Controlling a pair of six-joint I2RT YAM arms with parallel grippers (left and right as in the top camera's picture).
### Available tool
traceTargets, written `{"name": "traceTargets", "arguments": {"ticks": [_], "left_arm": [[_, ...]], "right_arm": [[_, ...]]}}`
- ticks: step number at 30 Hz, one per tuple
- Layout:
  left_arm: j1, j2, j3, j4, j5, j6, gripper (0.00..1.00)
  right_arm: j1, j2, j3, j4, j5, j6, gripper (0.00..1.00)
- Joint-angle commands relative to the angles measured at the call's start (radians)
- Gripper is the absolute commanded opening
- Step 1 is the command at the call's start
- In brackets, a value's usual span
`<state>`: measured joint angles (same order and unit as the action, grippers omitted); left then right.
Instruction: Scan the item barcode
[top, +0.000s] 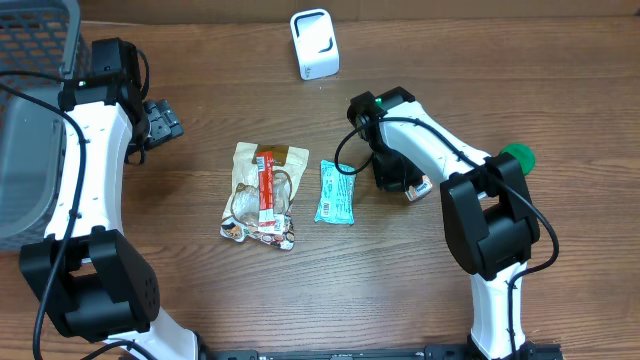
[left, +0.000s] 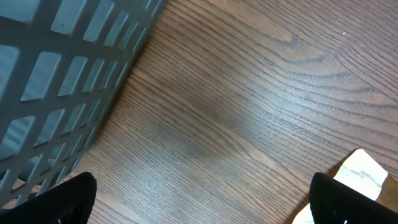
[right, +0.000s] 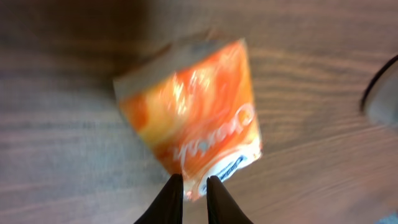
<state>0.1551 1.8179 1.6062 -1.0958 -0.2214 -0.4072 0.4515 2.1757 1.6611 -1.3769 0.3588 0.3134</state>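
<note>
My right gripper (right: 194, 186) is shut on the edge of an orange snack packet (right: 193, 118), which hangs tilted just above the wooden table. From overhead, this gripper (top: 400, 178) is right of centre and only a corner of the orange packet (top: 418, 188) peeks out beneath it. A white scanner (top: 314, 43) stands upright at the back middle, apart from the packet. My left gripper (top: 160, 120) is open at the left near the basket, and in the left wrist view nothing but bare wood lies between its fingers (left: 68, 200).
A grey mesh basket (top: 30, 60) fills the far left corner. A clear snack bag with a red bar (top: 262, 190) and a blue packet (top: 336, 190) lie mid-table. A green round object (top: 518, 155) sits behind the right arm.
</note>
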Motion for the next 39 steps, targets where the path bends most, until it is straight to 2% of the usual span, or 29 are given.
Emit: {"name": "traceTargets", "arguments": {"ticks": [1,2,3,5,6,12,15,21,29,34,39], "left_arm": [[0.002,-0.021,0.02,0.001,-0.01,0.026,1.0],[0.002,-0.021,0.02,0.001,-0.01,0.026,1.0],[0.002,-0.021,0.02,0.001,-0.01,0.026,1.0],[0.002,-0.021,0.02,0.001,-0.01,0.026,1.0],[0.002,-0.021,0.02,0.001,-0.01,0.026,1.0],[0.002,-0.021,0.02,0.001,-0.01,0.026,1.0],[0.002,-0.021,0.02,0.001,-0.01,0.026,1.0],[0.002,-0.021,0.02,0.001,-0.01,0.026,1.0],[0.002,-0.021,0.02,0.001,-0.01,0.026,1.0],[0.002,-0.021,0.02,0.001,-0.01,0.026,1.0],[0.002,-0.021,0.02,0.001,-0.01,0.026,1.0]], "right_arm": [[-0.013,-0.08,0.059,0.03,0.051,0.05,0.14],[-0.022,-0.094,0.063,0.042,0.041,0.088,0.15],[-0.033,-0.108,0.064,0.061,0.01,0.117,0.21],[-0.062,-0.119,0.063,0.093,-0.051,0.137,0.52],[-0.072,-0.119,0.063,0.102,-0.064,0.137,0.52],[-0.166,-0.102,0.042,0.203,-0.076,0.27,0.52],[-0.206,-0.1,0.014,0.285,-0.103,0.319,0.45],[-0.251,-0.099,-0.042,0.403,-0.331,0.318,0.4],[-0.235,-0.099,-0.12,0.448,-0.333,0.32,0.39],[-0.235,-0.099,-0.174,0.494,-0.348,0.405,0.35],[-0.214,-0.099,-0.175,0.478,-0.433,0.331,0.33]]}}
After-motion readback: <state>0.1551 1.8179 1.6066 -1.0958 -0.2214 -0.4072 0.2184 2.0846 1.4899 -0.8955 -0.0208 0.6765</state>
